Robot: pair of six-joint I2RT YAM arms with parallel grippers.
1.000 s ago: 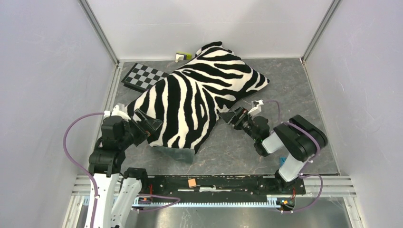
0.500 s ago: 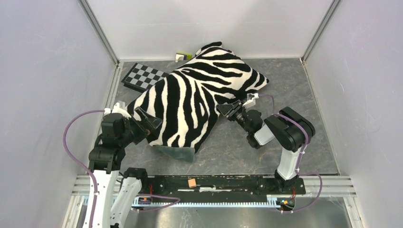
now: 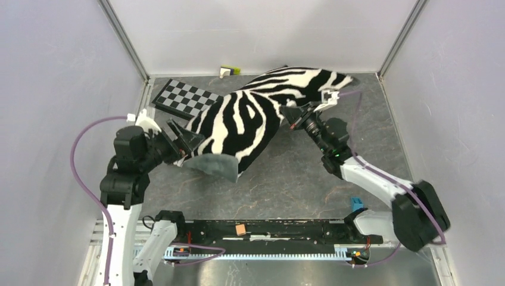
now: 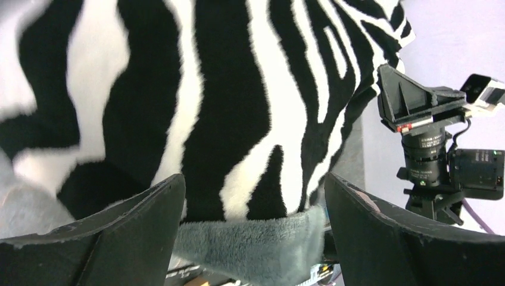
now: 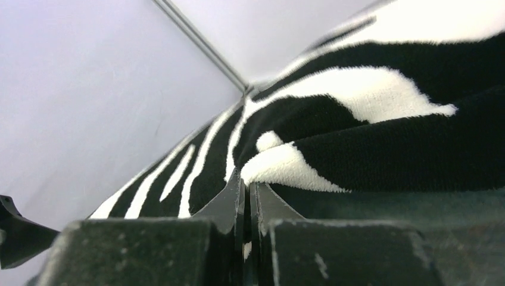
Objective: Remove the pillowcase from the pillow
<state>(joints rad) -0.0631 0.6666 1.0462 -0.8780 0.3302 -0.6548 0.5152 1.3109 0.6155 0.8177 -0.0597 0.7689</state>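
Note:
The zebra-striped pillowcase (image 3: 250,113) is bunched and raised across the middle of the table, its far end up against the back wall. My right gripper (image 3: 290,113) is shut on a fold of its right side, with striped fabric pinched at the fingertips (image 5: 245,179). My left gripper (image 3: 184,142) is open at the near left end. Its fingers stand wide on either side of the turned-out grey inner flap (image 4: 250,244), with the striped pillowcase (image 4: 226,107) just beyond. The pillow is hidden inside the cover. The right gripper (image 4: 417,107) also shows in the left wrist view.
A flat checkerboard (image 3: 186,98) lies at the back left, partly under the cover. A small yellow-green and white object (image 3: 229,71) sits by the back wall. A blue item (image 3: 356,204) lies near the right arm's base. Walls enclose three sides.
The right gripper closed on the pillowcase's right side, then rose, lifting the cover. The left gripper stayed open at the grey flap.

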